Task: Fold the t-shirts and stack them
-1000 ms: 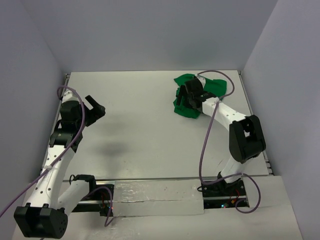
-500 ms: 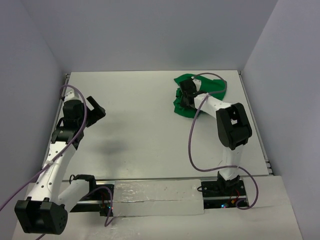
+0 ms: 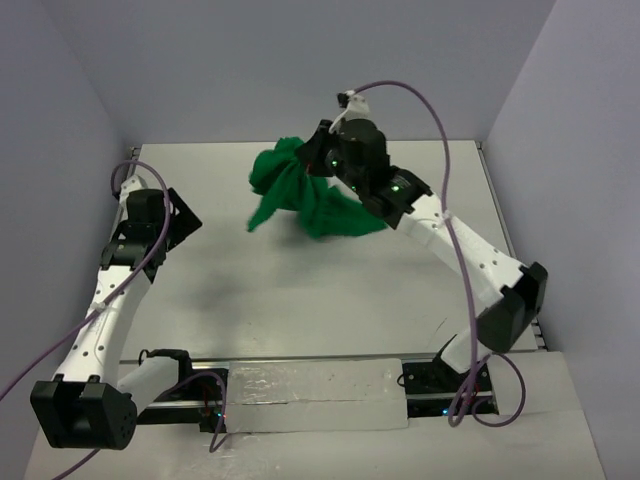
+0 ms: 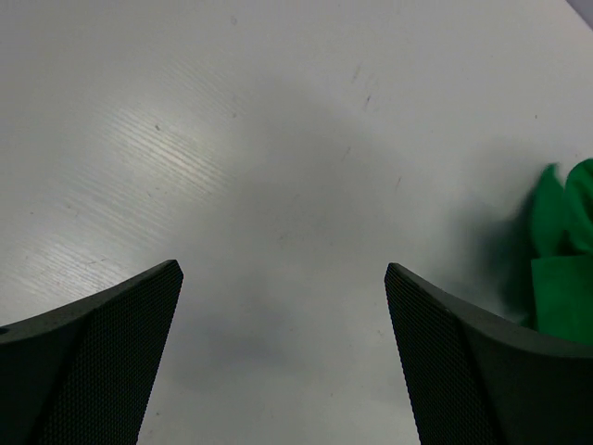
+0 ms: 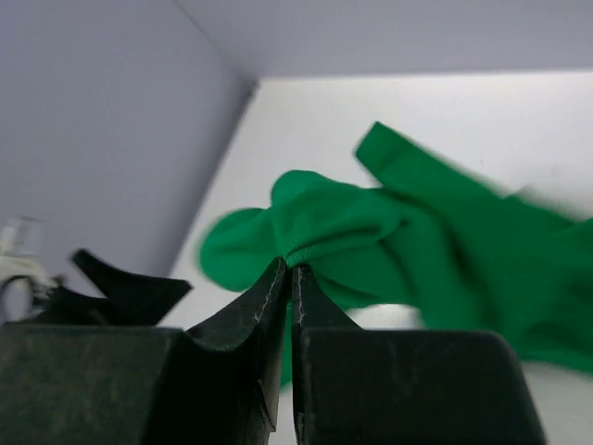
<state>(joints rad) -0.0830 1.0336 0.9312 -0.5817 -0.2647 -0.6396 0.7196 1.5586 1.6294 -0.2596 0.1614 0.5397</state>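
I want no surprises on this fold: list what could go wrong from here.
1. The right claw pinches only a small fold of the t-shirt; the cloth may slip out.
2. The shirt hangs bunched from that one point, so it may land in a heap, not flat.
3. The left claw is open and apart from the shirt, so nothing can spread it yet.

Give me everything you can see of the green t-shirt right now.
The t-shirt is plain bright green cloth, soft and crumpled, not folded. The right gripper is shut on a bunched fold near its top and seems to hold it up over the far middle of the table. The rest drapes down and spreads to both sides. I cannot tell whether its lower edge touches the table. No label shows. The left gripper is open and well apart from it.
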